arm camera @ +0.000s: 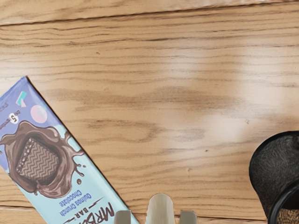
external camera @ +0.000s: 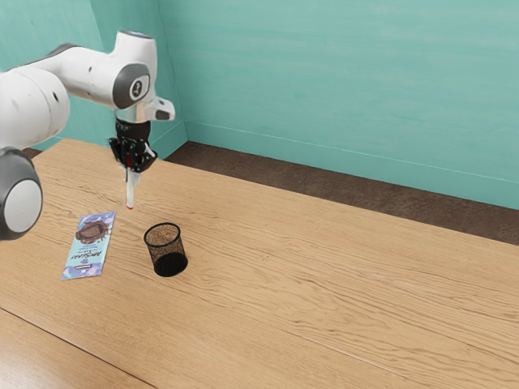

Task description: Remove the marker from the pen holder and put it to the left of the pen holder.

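The tool (external camera: pixel 130 168) is in the upper left of the exterior view, pointing down from the white arm (external camera: pixel 87 71), and it is grasping the marker (external camera: pixel 130 194). The marker hangs upright with its white body below the tool and its red end lowest, outside the pen holder (external camera: pixel 167 251) and well apart from it. The pen holder, a black mesh cup, stands upright on the wooden counter (external camera: pixel 324 275), left of the frame's centre and lower than the marker. Near it, further toward the left edge, a blue and purple chocolate bar (external camera: pixel 89 245) lies flat with its printed face up. In the wrist view, the marker's pale end is between the fingertips, with the bar to one side and the pen holder to the other. A teal wall (external camera: pixel 340 89) spans the top of the exterior view, above a strip of brown floor (external camera: pixel 324 178)
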